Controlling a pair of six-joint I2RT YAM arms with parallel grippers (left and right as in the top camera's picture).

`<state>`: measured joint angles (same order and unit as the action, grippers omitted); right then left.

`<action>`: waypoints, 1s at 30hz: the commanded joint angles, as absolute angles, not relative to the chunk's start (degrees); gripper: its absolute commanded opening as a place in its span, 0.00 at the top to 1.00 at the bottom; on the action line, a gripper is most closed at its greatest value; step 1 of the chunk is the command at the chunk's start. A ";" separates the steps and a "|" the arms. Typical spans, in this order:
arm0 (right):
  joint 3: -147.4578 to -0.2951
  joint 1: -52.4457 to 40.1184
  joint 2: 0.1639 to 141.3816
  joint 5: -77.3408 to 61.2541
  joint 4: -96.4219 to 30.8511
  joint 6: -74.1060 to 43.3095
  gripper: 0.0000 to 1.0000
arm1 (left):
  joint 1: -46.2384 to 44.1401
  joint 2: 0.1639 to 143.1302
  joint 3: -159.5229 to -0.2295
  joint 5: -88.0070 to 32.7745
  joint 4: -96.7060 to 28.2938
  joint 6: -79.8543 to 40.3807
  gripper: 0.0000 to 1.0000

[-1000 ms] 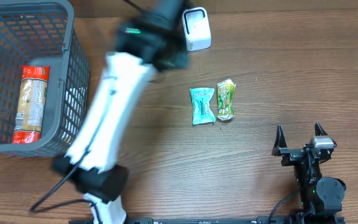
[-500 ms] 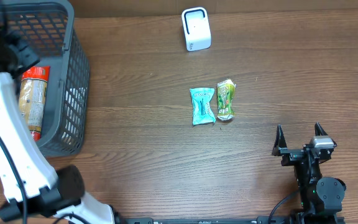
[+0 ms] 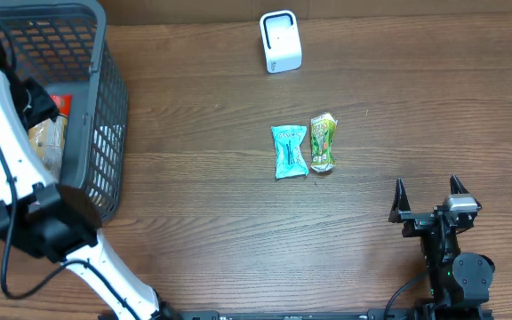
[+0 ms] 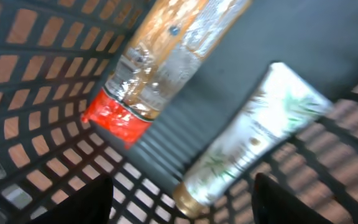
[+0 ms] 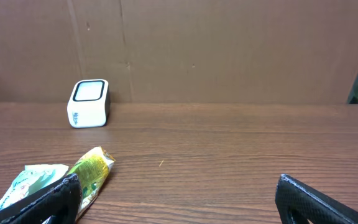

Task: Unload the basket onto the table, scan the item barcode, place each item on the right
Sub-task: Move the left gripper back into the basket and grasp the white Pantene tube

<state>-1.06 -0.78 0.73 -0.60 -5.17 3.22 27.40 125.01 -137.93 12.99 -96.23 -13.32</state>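
My left gripper hangs open inside the grey basket, its arm reaching over the basket's near side. Just below its fingers lie a white tube with a gold cap and an orange snack packet with a red end on the basket floor. The cap end sits between the two fingers, apart from both. The white scanner stands at the far middle of the table. A teal packet and a green-yellow packet lie side by side mid-table. My right gripper rests open at the front right.
The basket's mesh walls surround the left gripper closely. The right wrist view shows the scanner far off to the left and the green-yellow packet by the left finger. A brown wall backs the table.
The left arm has swung from beside the scanner across to the basket and down into it. Its jaws have widened. The right arm has not moved.
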 commanded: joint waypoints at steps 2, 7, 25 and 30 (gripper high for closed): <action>-0.47 -0.62 0.16 -0.08 -4.82 3.46 0.00 | 26.92 130.21 -137.71 23.94 -96.82 -16.86 0.41; -0.47 -0.62 0.16 -0.08 -4.82 3.46 0.00 | 26.92 134.39 -137.71 24.64 -94.67 -16.71 0.36; -0.47 -0.62 0.16 -0.08 -4.82 3.49 0.00 | 26.83 146.89 -137.32 17.47 -78.89 -1.65 0.33; -0.47 -0.62 0.16 -0.08 -4.82 3.46 0.00 | 26.87 148.70 -137.19 18.41 -79.24 -1.69 0.32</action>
<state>-1.06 -0.78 0.73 -0.58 -5.15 3.25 27.35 144.97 -137.56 18.61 -79.00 -3.44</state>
